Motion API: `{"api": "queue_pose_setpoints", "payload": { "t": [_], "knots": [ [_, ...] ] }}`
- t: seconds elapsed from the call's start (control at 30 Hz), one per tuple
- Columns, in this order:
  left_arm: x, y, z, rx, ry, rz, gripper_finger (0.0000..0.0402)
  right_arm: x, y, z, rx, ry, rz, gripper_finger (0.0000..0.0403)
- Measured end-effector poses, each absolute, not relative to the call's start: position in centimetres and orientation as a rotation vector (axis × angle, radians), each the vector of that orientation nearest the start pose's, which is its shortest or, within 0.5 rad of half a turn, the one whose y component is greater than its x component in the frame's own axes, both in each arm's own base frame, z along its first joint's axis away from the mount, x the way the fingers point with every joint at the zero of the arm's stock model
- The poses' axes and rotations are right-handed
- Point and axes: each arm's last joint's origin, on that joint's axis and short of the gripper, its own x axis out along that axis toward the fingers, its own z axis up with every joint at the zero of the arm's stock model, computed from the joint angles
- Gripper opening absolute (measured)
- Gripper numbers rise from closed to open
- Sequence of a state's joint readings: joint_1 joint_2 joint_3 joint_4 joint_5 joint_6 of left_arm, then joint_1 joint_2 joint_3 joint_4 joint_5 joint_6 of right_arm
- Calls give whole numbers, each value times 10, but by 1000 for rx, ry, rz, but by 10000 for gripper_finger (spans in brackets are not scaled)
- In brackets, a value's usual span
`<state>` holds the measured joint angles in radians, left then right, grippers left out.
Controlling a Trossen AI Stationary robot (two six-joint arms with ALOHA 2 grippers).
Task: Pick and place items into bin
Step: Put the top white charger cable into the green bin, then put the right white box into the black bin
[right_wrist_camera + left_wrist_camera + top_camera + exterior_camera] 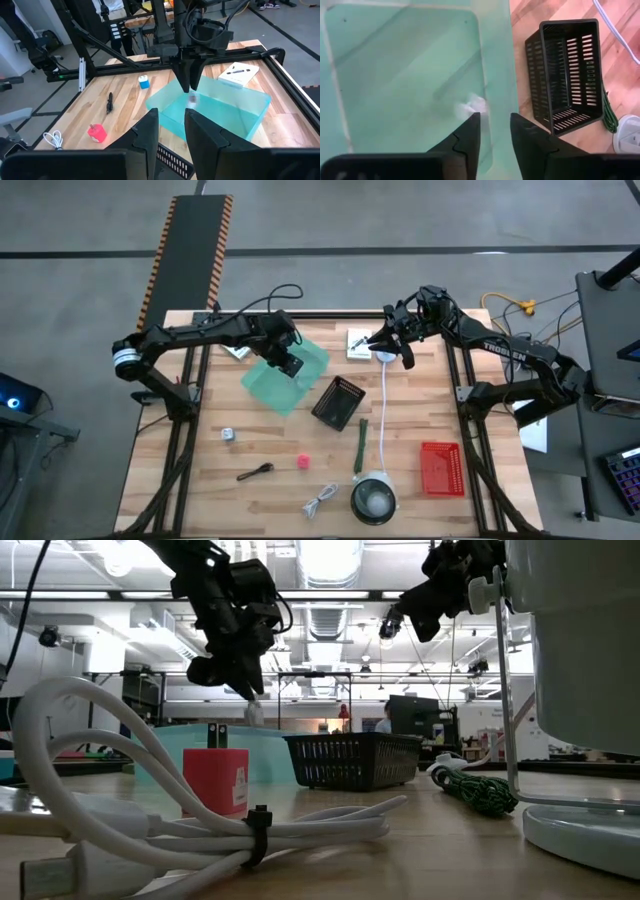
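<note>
- Left gripper [291,366] hangs over your translucent green bin [268,388]; its fingers [468,134] stand slightly apart with nothing between them, and a small white piece [474,104] shows just below the tips, inside the bin.
- Right gripper [380,341] sits raised above the far side of the table, over the white printed card [359,343] by the cord's puck; its fingers [150,131] are parted a little and hold nothing.
- On the near half of the wood you can see the pink block [302,462], the brown spoon-like utensil [255,472], the small metal piece [229,434], the coiled white cable [319,502] and the dark green stick [360,445], all well apart from the bin.
- A black basket [338,402] stands just beside the bin, a red basket [441,469] near the right edge.
</note>
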<state>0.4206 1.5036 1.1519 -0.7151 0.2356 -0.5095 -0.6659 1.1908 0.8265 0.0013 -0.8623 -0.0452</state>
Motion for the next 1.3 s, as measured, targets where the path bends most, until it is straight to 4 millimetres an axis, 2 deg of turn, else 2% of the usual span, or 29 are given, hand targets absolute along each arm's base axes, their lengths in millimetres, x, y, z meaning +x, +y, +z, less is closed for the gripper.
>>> {"api": "queue_pose_setpoints", "payload": {
  "t": [0.27, 0.43, 0.53, 0.73, 0.93, 1.1, 1.3],
  "knots": [
    [276, 116, 255, -806, 959, 427, 141, 213, -139, 287, 254, 264, 186, 91],
    [276, 116, 255, -806, 955, 427, 154, 213, -146, 284, 440, 296, -58, 101],
    [276, 116, 255, -806, 954, 428, 155, 215, -150, 278, 493, 318, -158, 117],
    [279, 117, 257, -802, 925, 423, 156, 227, -160, 253, 706, 428, -212, 163],
    [280, 118, 257, -801, 907, 420, 156, 247, -179, 232, 769, 592, -286, 205],
    [280, 118, 257, -801, 908, 421, 156, 258, -195, 216, 913, 771, -341, 211],
    [280, 118, 257, -801, 908, 421, 156, 263, -210, 191, 985, 940, -366, 210]
  ]
}}
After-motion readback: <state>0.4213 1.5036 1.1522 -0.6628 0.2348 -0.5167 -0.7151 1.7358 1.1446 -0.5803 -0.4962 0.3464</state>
